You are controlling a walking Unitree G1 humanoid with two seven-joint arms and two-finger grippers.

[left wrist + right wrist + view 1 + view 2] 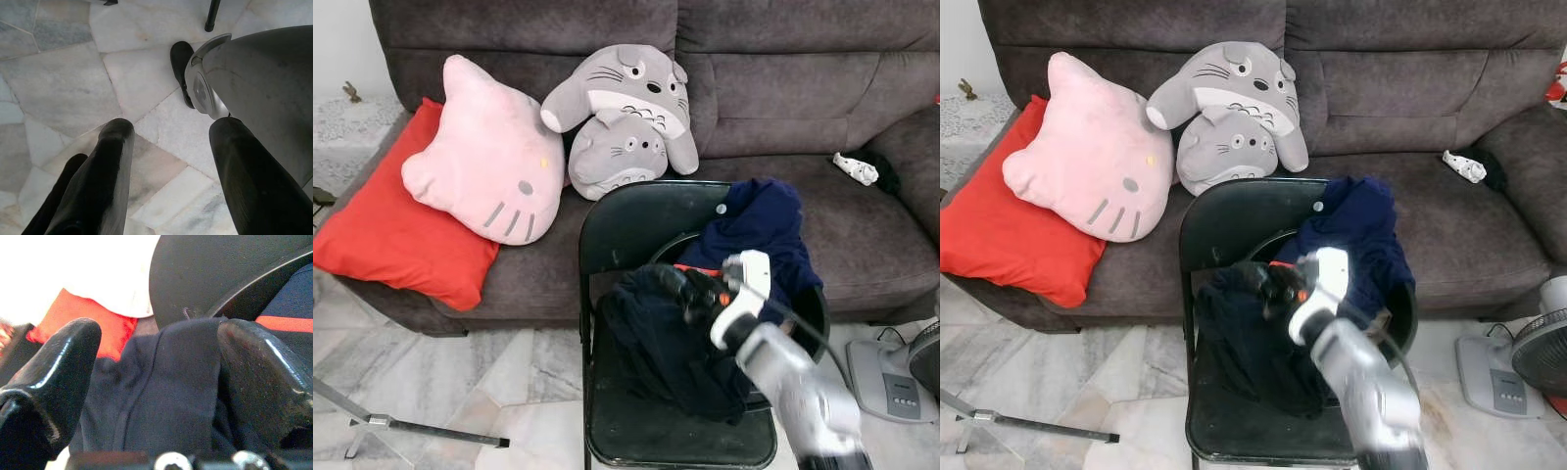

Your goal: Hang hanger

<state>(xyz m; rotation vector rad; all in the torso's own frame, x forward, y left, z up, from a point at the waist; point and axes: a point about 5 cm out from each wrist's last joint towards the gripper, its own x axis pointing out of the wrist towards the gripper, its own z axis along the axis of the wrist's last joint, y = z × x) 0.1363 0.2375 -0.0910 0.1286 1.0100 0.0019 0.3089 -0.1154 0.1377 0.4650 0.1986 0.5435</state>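
My right end effector [156, 377] fingers are looking glossy black plastic; dark garment [166, 396] is showing matt ribbed cloth; chair [636, 220] smooth black; floor [63, 83] polished marble; sofa [783, 88] soft fabric.

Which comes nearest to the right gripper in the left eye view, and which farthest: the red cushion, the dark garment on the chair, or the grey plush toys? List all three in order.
Measured from the right gripper:
1. Dark garment, on the black chair, right at the gripper.
2. Grey plush toys, behind the chair on the sofa.
3. Red cushion, far off to the robot's left on the sofa.
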